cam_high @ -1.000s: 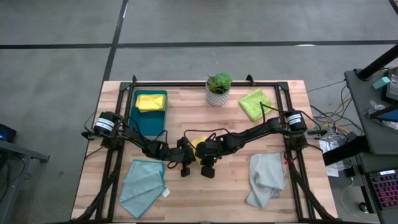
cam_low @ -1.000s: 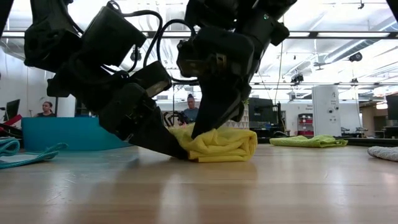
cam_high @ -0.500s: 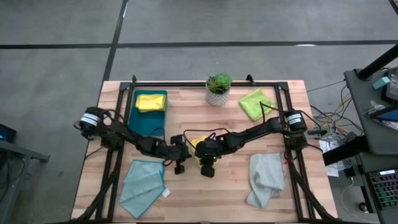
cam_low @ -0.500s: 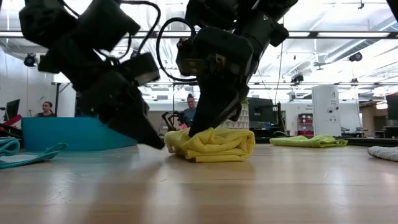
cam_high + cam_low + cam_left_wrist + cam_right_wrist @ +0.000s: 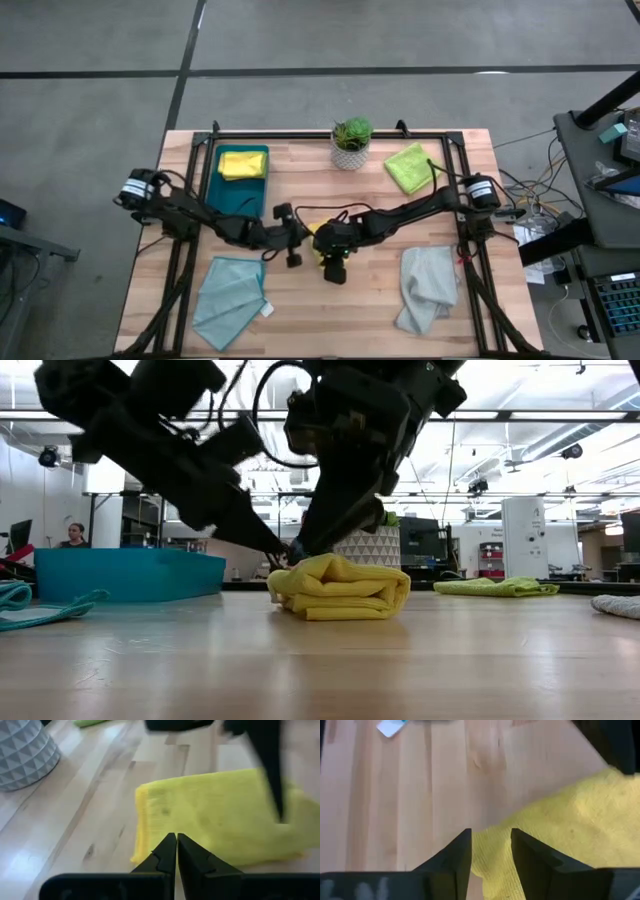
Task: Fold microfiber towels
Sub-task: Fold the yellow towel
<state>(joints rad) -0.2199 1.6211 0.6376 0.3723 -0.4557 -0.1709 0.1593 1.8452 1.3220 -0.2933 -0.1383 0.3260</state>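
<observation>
Right gripper [image 5: 490, 851] parted over folded yellow towel [image 5: 340, 588], left gripper [image 5: 176, 851] pinched together just beside it

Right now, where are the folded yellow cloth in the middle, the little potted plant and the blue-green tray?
folded yellow cloth [image 5: 340, 588]: low view, middle of its stacked folds.
potted plant [image 5: 351, 133]: high view, its green leaves.
tray [image 5: 236, 193]: high view, bare floor of the tray.
</observation>
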